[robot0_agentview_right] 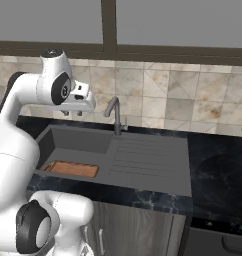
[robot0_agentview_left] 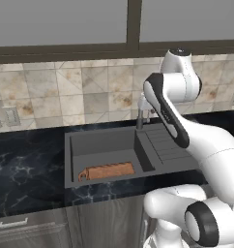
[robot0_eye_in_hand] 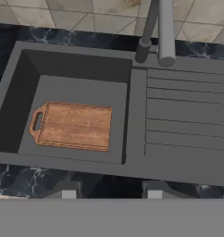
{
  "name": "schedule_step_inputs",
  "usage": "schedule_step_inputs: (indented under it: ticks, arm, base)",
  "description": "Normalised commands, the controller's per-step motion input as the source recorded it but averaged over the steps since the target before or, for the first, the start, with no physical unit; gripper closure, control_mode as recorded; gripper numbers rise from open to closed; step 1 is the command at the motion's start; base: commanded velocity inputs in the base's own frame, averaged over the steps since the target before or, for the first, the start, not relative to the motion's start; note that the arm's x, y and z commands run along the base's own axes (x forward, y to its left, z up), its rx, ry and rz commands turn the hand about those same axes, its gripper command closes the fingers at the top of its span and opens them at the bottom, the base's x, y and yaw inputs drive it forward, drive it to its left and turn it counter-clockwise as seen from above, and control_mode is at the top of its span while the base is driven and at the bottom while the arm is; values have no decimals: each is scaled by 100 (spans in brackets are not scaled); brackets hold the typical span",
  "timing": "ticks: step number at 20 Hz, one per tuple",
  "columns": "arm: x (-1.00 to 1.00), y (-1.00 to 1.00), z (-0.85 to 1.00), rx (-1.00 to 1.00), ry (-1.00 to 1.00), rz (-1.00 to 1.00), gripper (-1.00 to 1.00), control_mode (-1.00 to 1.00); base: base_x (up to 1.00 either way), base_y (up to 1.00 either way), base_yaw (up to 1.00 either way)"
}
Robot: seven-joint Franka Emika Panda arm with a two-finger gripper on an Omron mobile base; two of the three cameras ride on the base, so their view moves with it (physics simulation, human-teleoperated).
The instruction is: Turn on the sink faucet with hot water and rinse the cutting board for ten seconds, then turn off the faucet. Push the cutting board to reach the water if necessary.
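Note:
The reddish-brown cutting board (robot0_eye_in_hand: 74,126) lies flat on the floor of the dark grey sink (robot0_eye_in_hand: 132,115), near its front wall, loop handle to the left. It also shows as the cutting board (robot0_agentview_left: 107,171) and the cutting board (robot0_agentview_right: 72,169). The dark sink faucet (robot0_agentview_right: 115,114) stands behind the divider between basin and ribbed drainboard; its spout (robot0_eye_in_hand: 165,32) looms close in the hand view. No water runs. My gripper (robot0_agentview_right: 72,113) hangs open and empty high up in front of the sink, left of the faucet and apart from it. Its fingertips (robot0_eye_in_hand: 67,192) stand wide apart.
Black marble counter (robot0_agentview_left: 27,164) surrounds the sink (robot0_agentview_left: 68,160). The ribbed drainboard (robot0_agentview_right: 148,160) lies right of the basin. A tiled backsplash (robot0_agentview_right: 173,95) and a window rise behind. Wall sockets (robot0_agentview_left: 5,116) sit at the left, cabinet fronts (robot0_agentview_left: 32,227) below.

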Motion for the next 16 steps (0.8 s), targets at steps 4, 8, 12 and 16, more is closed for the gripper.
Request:
schedule_step_inputs:
  ticks: [4, 8, 12, 16]
  arm:
    - [0, 0, 0, 0, 1, 2, -100, -100]
    - [0, -1, 20, 0, 17, 0, -100, -100]
    - [0, -17, 38, 2, 19, 0, -100, -100]
    - [1, -29, 31, 2, 11, 0, -100, -100]
  base:
    - [0, 0, 0]
    - [0, 0, 0]
    - [0, 0, 0]
    - [0, 0, 0]
